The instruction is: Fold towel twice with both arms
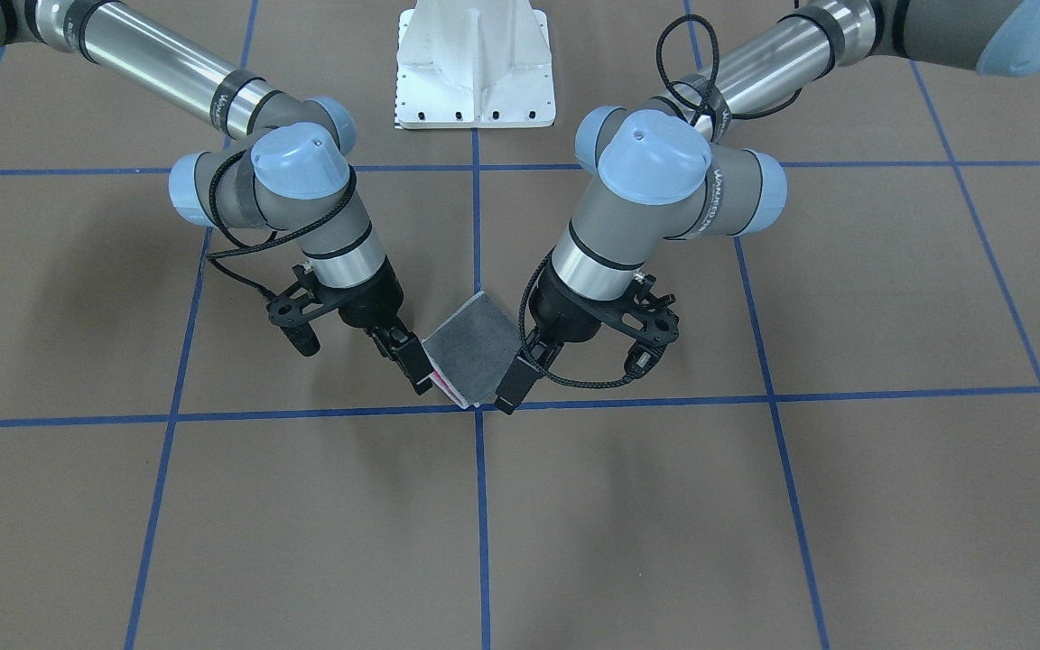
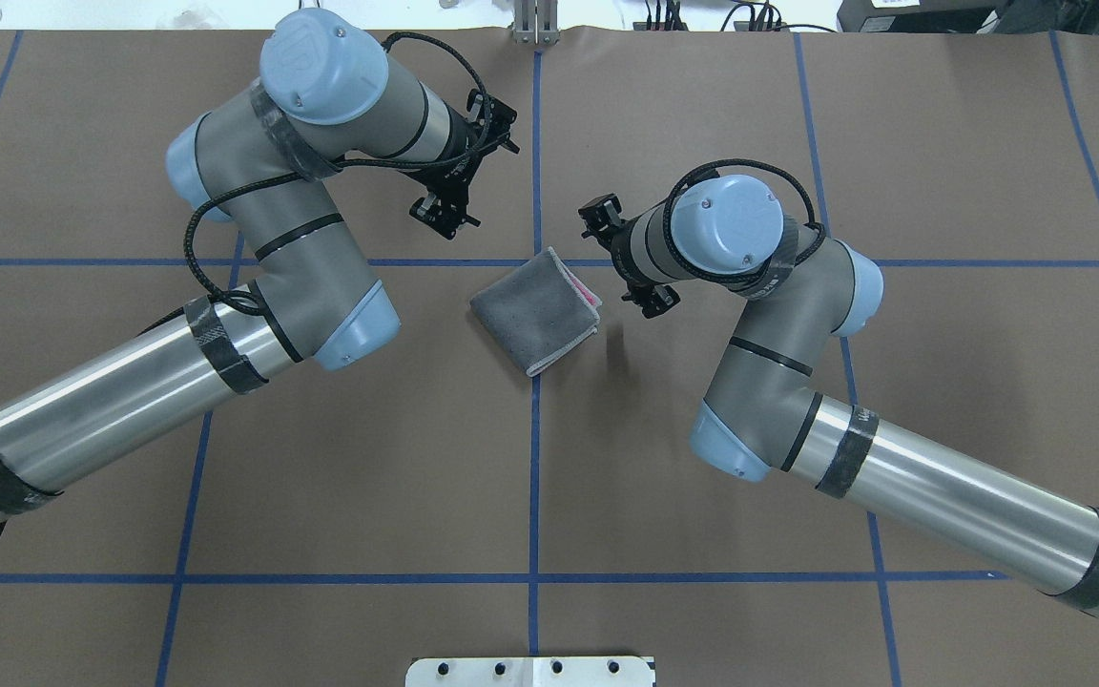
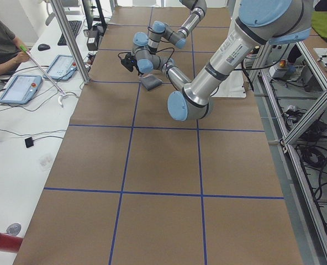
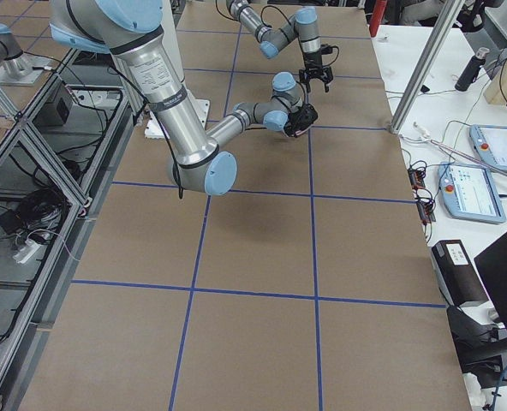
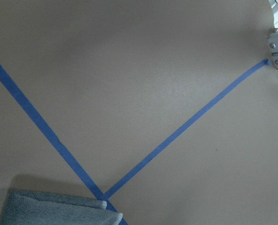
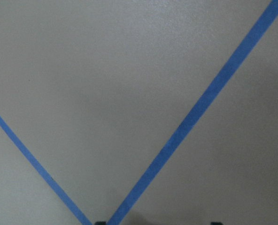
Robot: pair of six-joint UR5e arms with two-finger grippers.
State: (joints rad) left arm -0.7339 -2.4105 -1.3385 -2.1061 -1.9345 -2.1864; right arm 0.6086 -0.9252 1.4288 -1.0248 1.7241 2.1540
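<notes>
A brown desk [image 1: 755,506] is ruled into squares by blue tape [image 1: 482,515]. Two silver-grey robot arms with light-blue joint caps bend in over it. In the front view the right arm [image 1: 303,208] is on the left and the left arm [image 1: 655,199] is on the right. The towel [image 1: 470,354] lies at the middle of that view, just above a crossing of tape lines. It is a small, thick square packet, turned at an angle, with its dark grey face up. Light stitched edging is stacked in layers along its lower left side, with a sliver of pink between the layers. In the overhead view it also sits at the centre, flat on the desk. The right claw [image 1: 412,363] hangs at the packet's left edge in the front view, and the left claw [image 1: 513,384] is by its lower right corner. From that angle both look close to the cloth. The overhead view, though, puts the end of the left arm well up and left of the towel, and the end of the right arm just beside its right edge. Neither claw appears to have hold of anything. The right wrist camera shows two dark tips set wide apart at its bottom edge, so that claw reads as spread open. The left claw stands wide open too. Judging by the layers, both folds look done, and what seems left is for the arms to draw clear.
</notes>
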